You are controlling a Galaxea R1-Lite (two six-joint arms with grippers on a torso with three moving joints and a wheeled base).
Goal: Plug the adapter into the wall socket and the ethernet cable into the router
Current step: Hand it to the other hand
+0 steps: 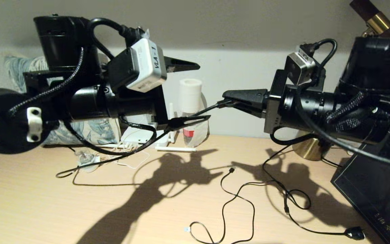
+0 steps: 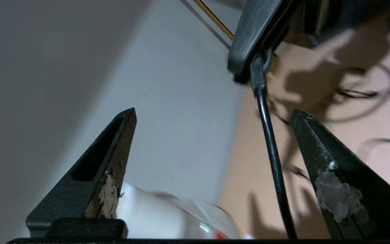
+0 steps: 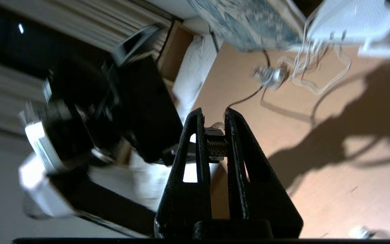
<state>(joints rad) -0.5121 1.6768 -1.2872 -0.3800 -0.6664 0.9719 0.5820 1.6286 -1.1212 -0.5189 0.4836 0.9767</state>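
The wooden table (image 1: 188,217) fills the bottom of the head view. At its back by the wall sits the white router (image 1: 141,135), partly hidden behind the left arm.

Both arms are up in the air over the table. The left gripper (image 1: 195,91) is on the left, and its fingers are spread wide apart. It holds nothing. The right gripper (image 1: 227,101) reaches in from the right. Its fingers are squeezed on the plug of the ethernet cable (image 1: 207,109). The clear plug shows between the fingers in the right wrist view (image 3: 215,144). The black cable runs from there past the lower left finger and down toward the router.

A thinner black cord (image 1: 239,196) lies curled on the table.
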